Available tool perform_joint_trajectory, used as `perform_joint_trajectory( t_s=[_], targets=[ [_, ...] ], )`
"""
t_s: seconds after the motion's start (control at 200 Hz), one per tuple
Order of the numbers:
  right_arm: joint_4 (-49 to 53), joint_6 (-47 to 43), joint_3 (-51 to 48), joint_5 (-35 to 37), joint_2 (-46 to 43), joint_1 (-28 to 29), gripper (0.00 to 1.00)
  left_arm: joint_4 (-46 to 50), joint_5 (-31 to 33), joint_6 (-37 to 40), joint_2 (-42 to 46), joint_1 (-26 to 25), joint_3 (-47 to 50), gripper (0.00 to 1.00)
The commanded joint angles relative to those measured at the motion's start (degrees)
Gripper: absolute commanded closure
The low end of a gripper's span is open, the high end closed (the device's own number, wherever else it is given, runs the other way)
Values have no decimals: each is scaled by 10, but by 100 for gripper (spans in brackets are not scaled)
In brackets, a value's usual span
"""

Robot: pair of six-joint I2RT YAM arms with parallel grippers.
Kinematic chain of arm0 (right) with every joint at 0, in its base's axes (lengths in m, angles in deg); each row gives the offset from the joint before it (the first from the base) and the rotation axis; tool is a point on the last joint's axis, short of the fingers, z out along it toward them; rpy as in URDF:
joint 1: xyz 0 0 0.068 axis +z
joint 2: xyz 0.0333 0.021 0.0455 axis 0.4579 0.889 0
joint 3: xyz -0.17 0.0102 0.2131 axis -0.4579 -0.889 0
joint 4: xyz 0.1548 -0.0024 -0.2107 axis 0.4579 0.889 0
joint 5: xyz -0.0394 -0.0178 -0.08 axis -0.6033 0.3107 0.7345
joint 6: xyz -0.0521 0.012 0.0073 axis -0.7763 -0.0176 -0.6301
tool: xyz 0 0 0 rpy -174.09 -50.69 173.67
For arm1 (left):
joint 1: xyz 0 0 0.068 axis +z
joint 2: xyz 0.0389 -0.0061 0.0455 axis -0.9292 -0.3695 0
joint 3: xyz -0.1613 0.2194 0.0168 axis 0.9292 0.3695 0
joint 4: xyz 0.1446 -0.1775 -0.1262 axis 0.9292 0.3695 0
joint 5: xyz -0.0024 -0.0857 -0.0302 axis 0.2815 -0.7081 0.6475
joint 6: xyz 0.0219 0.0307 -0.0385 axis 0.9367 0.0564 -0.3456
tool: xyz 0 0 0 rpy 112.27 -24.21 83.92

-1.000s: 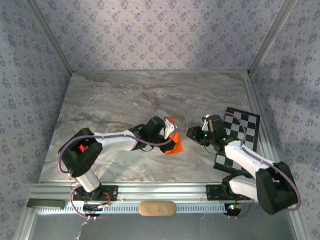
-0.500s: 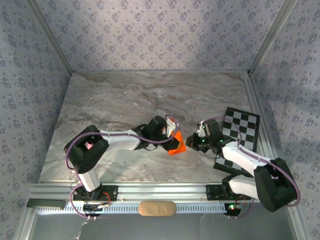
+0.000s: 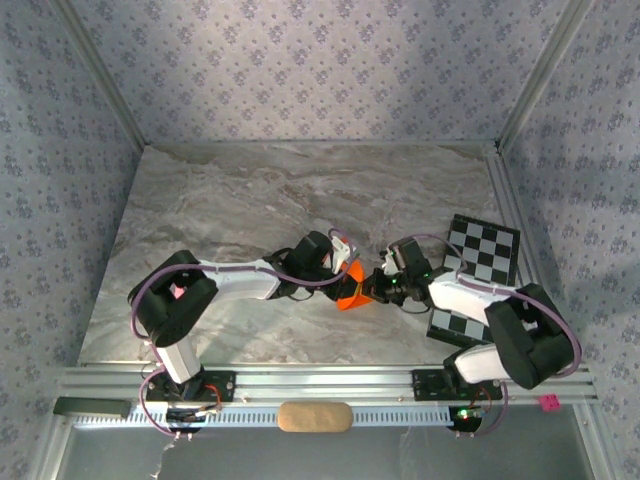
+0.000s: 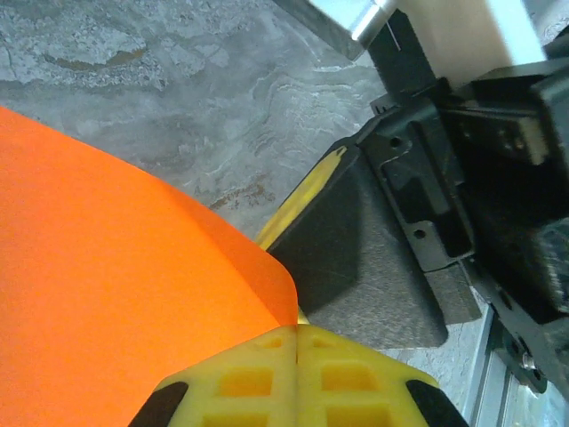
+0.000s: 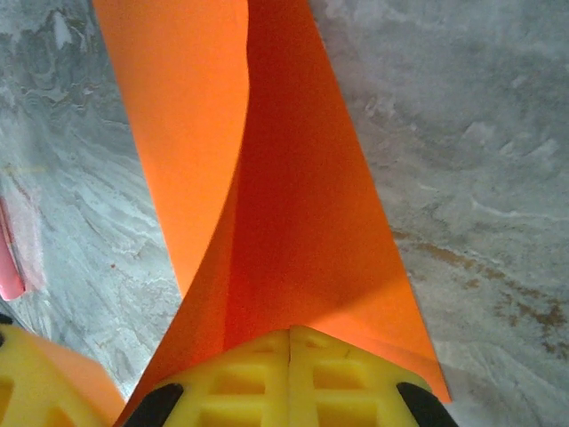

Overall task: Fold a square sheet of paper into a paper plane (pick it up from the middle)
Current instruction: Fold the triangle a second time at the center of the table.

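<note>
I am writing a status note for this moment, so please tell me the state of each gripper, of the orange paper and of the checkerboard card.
Left gripper: shut on the orange paper.
Right gripper: shut on the orange paper, from the opposite side.
Orange paper: folded along a crease, pinched by both grippers.
Checkerboard card: flat on the table, partly under the right arm.

Thin orange paper (image 5: 293,205): matt, smooth, uncoated. The fingers (image 5: 231,382) are yellow moulded plastic, gridded, with a satin finish. The housing (image 4: 356,258) is black plastic, matt and finely grained. The table (image 3: 220,210) is marble-patterned, smooth and faintly glossy; its rail (image 3: 330,380) is brushed metal. The card (image 3: 485,255) is printed and matt.
</note>
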Motion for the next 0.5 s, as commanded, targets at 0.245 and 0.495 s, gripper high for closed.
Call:
perform_joint_trajectory(
  t_s=[0.245,0.495],
  targets=[
    [60,-39,12,48,42,2,99,18,0,4,9,29,16,100],
    [59,-36,12,49,43,6,99,73,17,21,-2,49,-2,100]
  ],
)
